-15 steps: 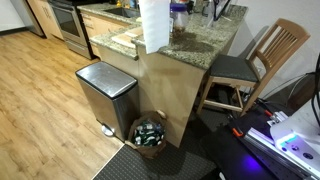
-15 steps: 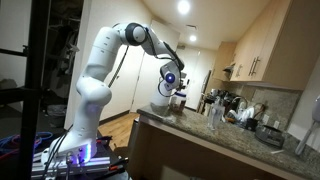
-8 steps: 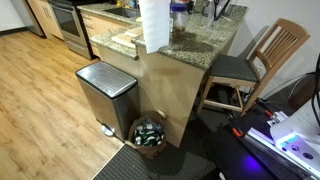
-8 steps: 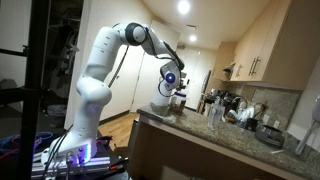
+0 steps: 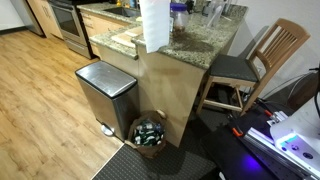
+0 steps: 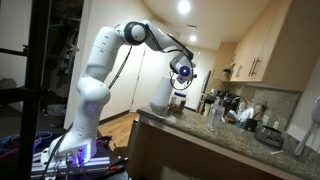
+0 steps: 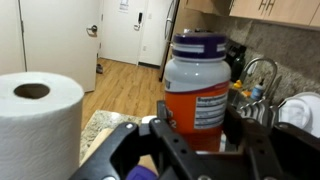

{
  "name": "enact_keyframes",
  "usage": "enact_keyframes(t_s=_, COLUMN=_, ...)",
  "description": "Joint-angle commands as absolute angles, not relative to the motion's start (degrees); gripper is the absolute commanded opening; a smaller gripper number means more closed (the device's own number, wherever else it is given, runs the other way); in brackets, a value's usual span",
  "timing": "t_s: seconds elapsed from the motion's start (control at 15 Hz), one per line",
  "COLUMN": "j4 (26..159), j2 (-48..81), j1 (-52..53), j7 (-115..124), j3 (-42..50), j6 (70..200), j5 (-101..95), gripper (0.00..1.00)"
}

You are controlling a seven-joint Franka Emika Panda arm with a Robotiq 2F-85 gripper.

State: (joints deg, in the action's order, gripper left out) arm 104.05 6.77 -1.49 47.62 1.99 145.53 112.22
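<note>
While fingers (image 7: 170, 135) clamp orange-labelled jar (image 7: 197, 90), blue lid (image 7: 200, 44) on, contents hidden; paper-towel roll (image 7: 38, 125) beside.

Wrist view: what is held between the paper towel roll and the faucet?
A blue-lidded jar, orange-labelled, is held between the paper towel roll and the faucet; the wrist view shows it.
</note>
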Motion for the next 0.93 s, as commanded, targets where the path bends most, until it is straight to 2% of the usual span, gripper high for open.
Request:
enact_keyframes(t_s=0.0, j4=97.5, j2=7.7, j1=-2.6, j7=57.6, j3=2.4, j6=143.1, j5=105.0, gripper=0.24)
enact_keyframes(t_s=0.07, j4=100.1, j2=6.7, j1=-2.4, j7=53.2, j3=2.4, j6=144.7, j5=108.0, gripper=0.24)
enact_keyframes(t_s=0.13, j4=99.2, j2=6.6, j1=-2.4, j7=54.7, j3=2.4, j6=144.6, j5=107.1, gripper=0.49)
enact_keyframes(t_s=0.27, j4=99.5, j2=6.7, j1=-2.4, j7=54.6, j3=2.4, j6=144.6, j5=107.1, gripper=0.49)
enact_keyframes(t_s=0.33, j4=99.7, j2=8.1, j1=-2.7, j7=55.5, j3=2.7, j6=145.0, j5=106.6, gripper=0.24)
enact_keyframes(t_s=0.87, j4=110.1, j2=12.9, j1=-4.6, j7=59.4, j3=2.8, j6=130.8, j5=106.5, gripper=0.24)
